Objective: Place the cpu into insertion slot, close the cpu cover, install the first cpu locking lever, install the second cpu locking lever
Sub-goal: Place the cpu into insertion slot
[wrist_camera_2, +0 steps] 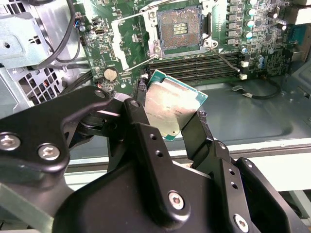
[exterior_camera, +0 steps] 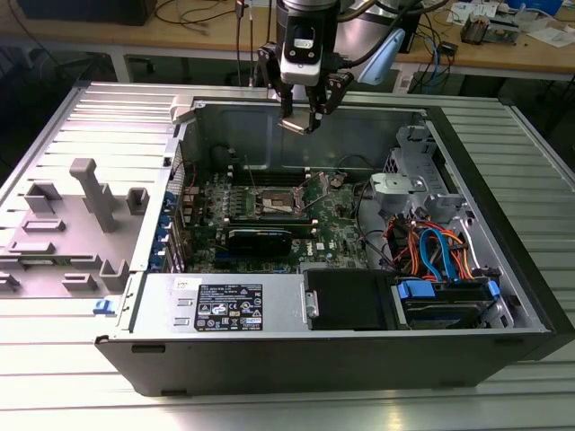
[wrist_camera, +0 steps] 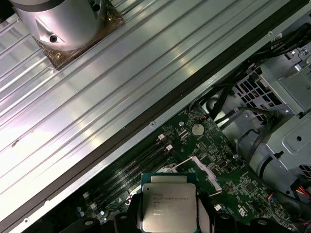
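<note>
A: Exterior view: end effector (exterior_camera: 301, 118) is gripping the cpu (exterior_camera: 295, 126) above the case (exterior_camera: 359, 359); slot (exterior_camera: 277, 205) is lying below, toward the camera.
B: Second wrist view: cpu (wrist_camera_2: 170, 109) is sitting tilted; slot (wrist_camera_2: 179, 30) is lying uncovered beyond it.
A: First wrist view: cpu (wrist_camera: 168, 204) is hovering over the board (wrist_camera: 228, 179).

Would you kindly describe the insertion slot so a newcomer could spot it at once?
Look inside the open computer case, at the green motherboard. The insertion slot sits beside the long black memory slots; unlike them it is square, with a dark centre and silvery rim.
</note>
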`<state>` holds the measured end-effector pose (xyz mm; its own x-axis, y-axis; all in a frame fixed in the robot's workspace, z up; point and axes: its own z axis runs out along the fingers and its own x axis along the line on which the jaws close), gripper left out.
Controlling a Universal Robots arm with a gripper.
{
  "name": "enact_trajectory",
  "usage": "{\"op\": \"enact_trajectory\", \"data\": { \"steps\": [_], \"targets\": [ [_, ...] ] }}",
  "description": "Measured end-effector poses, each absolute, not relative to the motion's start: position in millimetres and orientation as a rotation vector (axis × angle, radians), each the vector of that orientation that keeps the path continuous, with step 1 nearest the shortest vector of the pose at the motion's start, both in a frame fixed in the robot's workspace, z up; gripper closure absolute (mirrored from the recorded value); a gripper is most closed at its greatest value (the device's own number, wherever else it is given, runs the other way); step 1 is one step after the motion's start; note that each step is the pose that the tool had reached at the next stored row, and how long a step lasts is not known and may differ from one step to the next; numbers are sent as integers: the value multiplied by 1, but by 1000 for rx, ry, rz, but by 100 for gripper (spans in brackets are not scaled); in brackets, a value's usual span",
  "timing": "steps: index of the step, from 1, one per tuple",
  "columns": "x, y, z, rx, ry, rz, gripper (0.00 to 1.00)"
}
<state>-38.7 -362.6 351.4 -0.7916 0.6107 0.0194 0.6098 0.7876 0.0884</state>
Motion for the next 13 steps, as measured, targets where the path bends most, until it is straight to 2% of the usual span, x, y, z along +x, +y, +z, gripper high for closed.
{"op": "enact_trajectory", "data": {
  "steps": [13],
  "targets": [
    [-39,-363,350,1068,2938,141,46]
  ]
}}
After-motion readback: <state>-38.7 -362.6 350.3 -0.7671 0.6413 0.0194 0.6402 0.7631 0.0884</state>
